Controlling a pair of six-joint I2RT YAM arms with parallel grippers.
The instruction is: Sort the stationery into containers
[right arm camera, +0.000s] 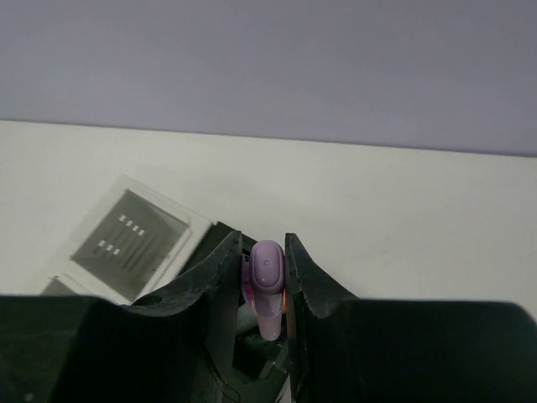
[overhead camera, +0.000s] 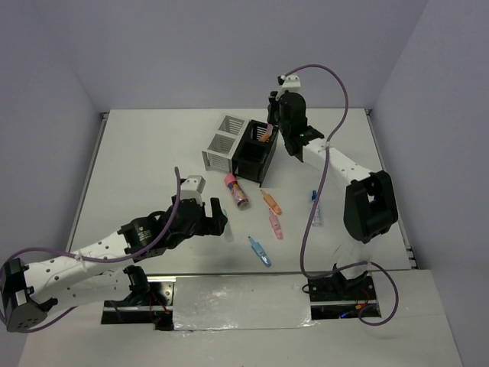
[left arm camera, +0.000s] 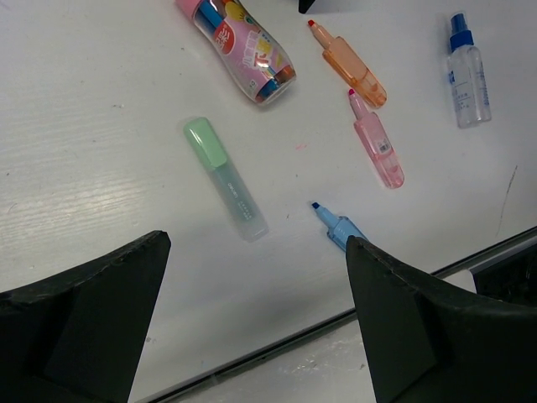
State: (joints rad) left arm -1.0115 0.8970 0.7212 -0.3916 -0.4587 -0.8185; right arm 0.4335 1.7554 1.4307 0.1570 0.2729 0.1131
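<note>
The white bench [overhead camera: 153,153] fills the view, and both arms are out over it. The left arm reaches in from the near left, its left gripper [overhead camera: 218,218] low over the bench with the fingers spread wide apart and nothing between them. The wrist view shows bare bench in the gap [left arm camera: 254,252]. The right arm stretches to the far side, and the right gripper [overhead camera: 279,126] hangs over the far right corner of the black container [overhead camera: 254,157].

That container stands touching the white container [overhead camera: 221,141], which is on its left. The two slatted boxes sit side by side at the middle of the bench.

Now the stationery. The right gripper [right arm camera: 264,252] is clamped on the purple highlighter [right arm camera: 267,277], cap end up (a snug pinch, one finger on each side). Loose on the bench:
- The pink tube [overhead camera: 237,191] lies just near of the containers.
- The clear bottle [overhead camera: 315,208] with its blue cap is off to the right.
- The orange highlighter [overhead camera: 271,202] lies right of the tube.
- The pink highlighter [overhead camera: 274,225] is just near of the orange one.
- The blue highlighter [overhead camera: 260,251] is nearest of all.
- The green highlighter [left arm camera: 225,180] lies just ahead of the left gripper's open fingers, apart from them.
</note>
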